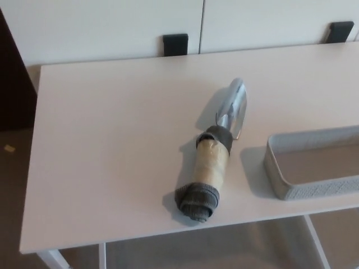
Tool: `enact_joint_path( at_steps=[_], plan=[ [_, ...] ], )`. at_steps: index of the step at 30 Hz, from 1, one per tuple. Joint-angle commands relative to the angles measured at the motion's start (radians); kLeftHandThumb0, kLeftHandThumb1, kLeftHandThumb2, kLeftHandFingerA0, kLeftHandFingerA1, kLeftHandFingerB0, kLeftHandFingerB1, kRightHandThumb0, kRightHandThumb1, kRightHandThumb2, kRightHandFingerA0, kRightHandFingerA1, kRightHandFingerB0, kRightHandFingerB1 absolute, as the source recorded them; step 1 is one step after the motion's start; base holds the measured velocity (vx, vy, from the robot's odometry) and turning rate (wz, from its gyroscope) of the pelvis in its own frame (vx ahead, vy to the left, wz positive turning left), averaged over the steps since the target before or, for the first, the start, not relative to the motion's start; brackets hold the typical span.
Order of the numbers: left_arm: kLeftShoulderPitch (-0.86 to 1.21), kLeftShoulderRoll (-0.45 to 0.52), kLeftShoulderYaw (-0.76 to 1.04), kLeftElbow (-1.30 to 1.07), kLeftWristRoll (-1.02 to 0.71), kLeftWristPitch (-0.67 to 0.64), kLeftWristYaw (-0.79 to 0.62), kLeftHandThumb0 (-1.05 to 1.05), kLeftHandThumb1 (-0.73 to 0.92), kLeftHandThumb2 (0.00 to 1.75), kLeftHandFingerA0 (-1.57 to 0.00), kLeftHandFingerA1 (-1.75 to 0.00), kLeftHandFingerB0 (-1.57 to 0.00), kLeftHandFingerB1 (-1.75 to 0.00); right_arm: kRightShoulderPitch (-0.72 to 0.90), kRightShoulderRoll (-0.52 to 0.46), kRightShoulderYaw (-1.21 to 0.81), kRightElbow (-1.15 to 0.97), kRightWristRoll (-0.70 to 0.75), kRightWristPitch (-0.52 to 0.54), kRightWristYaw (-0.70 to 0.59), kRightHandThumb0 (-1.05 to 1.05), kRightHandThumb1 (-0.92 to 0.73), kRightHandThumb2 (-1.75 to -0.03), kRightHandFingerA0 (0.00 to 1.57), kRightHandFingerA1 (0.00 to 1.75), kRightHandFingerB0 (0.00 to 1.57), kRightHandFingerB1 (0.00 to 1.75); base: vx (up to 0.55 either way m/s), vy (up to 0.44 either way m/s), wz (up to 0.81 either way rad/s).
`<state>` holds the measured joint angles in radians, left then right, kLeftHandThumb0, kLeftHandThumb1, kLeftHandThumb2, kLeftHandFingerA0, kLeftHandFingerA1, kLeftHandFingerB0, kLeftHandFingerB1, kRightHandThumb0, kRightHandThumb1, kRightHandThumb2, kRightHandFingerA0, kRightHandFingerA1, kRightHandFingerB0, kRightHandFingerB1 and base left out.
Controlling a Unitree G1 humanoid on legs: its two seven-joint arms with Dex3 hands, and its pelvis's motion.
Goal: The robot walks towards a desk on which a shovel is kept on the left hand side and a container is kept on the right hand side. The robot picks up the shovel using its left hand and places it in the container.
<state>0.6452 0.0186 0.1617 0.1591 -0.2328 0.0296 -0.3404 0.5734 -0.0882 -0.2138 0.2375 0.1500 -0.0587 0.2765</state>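
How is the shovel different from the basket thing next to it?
The shovel is long and thin; the container is wide and boxy. The shovel has a shiny metal blade and a tan handle with dark wraps; the container is pale grey all over. The shovel lies slanted; the container runs off the picture's right edge. Both rest on the desk.
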Motion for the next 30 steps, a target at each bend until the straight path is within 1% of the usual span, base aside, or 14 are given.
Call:
enact_joint_path(
  at_steps=[1, 3, 5, 6, 7, 10, 12, 13, 14, 16, 18, 21, 27, 30],
  plan=[
    [-0.002, 0.019, 0.000, -0.001, 0.017, -0.047, 0.006, -0.22, 0.61, 0.58, -0.49, -0.40, -0.38, -0.35, -0.004, -0.008, -0.008, 0.004, 0.014, -0.029, 0.004, -0.47, -0.32, -0.74, 0.88, 0.68, 0.58, 0.58, 0.04, -0.110, 0.07],
    [-0.002, 0.025, 0.003, -0.015, 0.005, -0.027, 0.003, -0.21, 0.61, 0.58, -0.48, -0.40, -0.38, -0.35, -0.015, -0.012, -0.006, 0.032, 0.005, -0.067, 0.009, -0.48, -0.33, -0.75, 0.89, 0.67, 0.59, 0.58, 0.03, -0.148, 0.11],
    [-0.008, 0.034, 0.007, -0.013, 0.000, -0.025, -0.003, -0.20, 0.60, 0.58, -0.48, -0.40, -0.38, -0.35, -0.010, -0.006, -0.007, -0.002, 0.014, -0.022, -0.001, -0.46, -0.33, -0.75, 0.88, 0.68, 0.57, 0.58, 0.07, -0.206, 0.16],
    [-0.008, 0.037, 0.009, -0.016, -0.001, -0.024, -0.005, -0.20, 0.60, 0.58, -0.48, -0.40, -0.37, -0.35, -0.007, -0.006, -0.004, -0.009, 0.010, -0.028, -0.002, -0.51, -0.34, -0.74, 0.90, 0.66, 0.61, 0.57, 0.09, -0.284, 0.16],
    [-0.011, 0.039, 0.010, -0.011, 0.001, -0.030, -0.006, -0.20, 0.60, 0.57, -0.49, -0.40, -0.38, -0.35, -0.006, -0.006, -0.001, -0.010, 0.002, -0.035, -0.005, -0.52, -0.34, -0.75, 0.90, 0.66, 0.61, 0.57, 0.05, -0.176, -0.05],
    [-0.008, 0.044, 0.011, -0.009, 0.004, -0.037, -0.006, -0.20, 0.60, 0.57, -0.50, -0.40, -0.38, -0.35, 0.000, -0.008, 0.005, -0.025, -0.005, -0.022, -0.010, -0.48, -0.34, -0.77, 0.87, 0.67, 0.58, 0.58, 0.00, 0.000, 0.00],
    [-0.010, 0.046, 0.012, -0.006, 0.002, -0.030, -0.008, -0.19, 0.60, 0.57, -0.49, -0.40, -0.38, -0.35, -0.012, -0.009, 0.003, 0.007, -0.006, -0.041, -0.009, -0.47, -0.34, -0.76, 0.87, 0.67, 0.59, 0.57, 0.00, 0.000, 0.00],
    [-0.010, 0.046, 0.012, -0.006, 0.002, -0.029, -0.008, -0.19, 0.60, 0.57, -0.49, -0.40, -0.38, -0.35, -0.012, -0.010, 0.003, 0.009, -0.007, -0.043, -0.009, -0.47, -0.34, -0.76, 0.87, 0.67, 0.59, 0.57, -0.07, 0.091, -0.05],
    [-0.012, 0.046, 0.012, -0.004, 0.001, -0.029, -0.008, -0.19, 0.59, 0.57, -0.49, -0.40, -0.38, -0.35, -0.003, -0.007, 0.004, -0.016, 0.001, -0.037, -0.002, -0.51, -0.35, -0.75, 0.91, 0.66, 0.63, 0.58, -0.02, 0.136, -0.04],
    [-0.015, 0.047, 0.013, -0.004, 0.001, -0.027, -0.008, -0.20, 0.59, 0.57, -0.49, -0.40, -0.38, -0.35, -0.008, -0.004, 0.002, -0.013, 0.007, -0.031, -0.004, -0.50, -0.34, -0.74, 0.91, 0.65, 0.64, 0.58, 0.01, 0.172, -0.07],
    [-0.015, 0.047, 0.014, -0.007, -0.003, -0.022, -0.012, -0.20, 0.59, 0.57, -0.49, -0.40, -0.39, -0.35, -0.016, -0.004, 0.000, 0.000, 0.005, -0.027, -0.008, -0.47, -0.33, -0.74, 0.89, 0.67, 0.60, 0.57, 0.03, 0.382, 0.00],
    [-0.009, 0.047, 0.011, -0.016, -0.006, -0.016, -0.011, -0.19, 0.59, 0.57, -0.49, -0.40, -0.39, -0.35, -0.004, -0.004, 0.001, -0.008, 0.009, -0.038, 0.003, -0.46, -0.33, -0.76, 0.88, 0.67, 0.58, 0.57, 0.02, 0.366, -0.05],
    [-0.013, 0.048, 0.005, -0.013, 0.005, -0.032, -0.004, -0.20, 0.59, 0.57, -0.50, -0.40, -0.41, -0.36, -0.015, -0.005, -0.003, 0.016, 0.015, -0.051, 0.010, -0.47, -0.33, -0.75, 0.89, 0.67, 0.59, 0.58, 0.09, 0.019, 0.00],
    [-0.008, 0.046, 0.006, -0.026, 0.000, -0.020, 0.000, -0.21, 0.58, 0.57, -0.49, -0.40, -0.41, -0.36, -0.014, -0.004, 0.000, 0.001, 0.010, -0.035, 0.000, -0.51, -0.34, -0.74, 0.91, 0.65, 0.61, 0.57, 0.11, -0.147, 0.19]
  ],
)
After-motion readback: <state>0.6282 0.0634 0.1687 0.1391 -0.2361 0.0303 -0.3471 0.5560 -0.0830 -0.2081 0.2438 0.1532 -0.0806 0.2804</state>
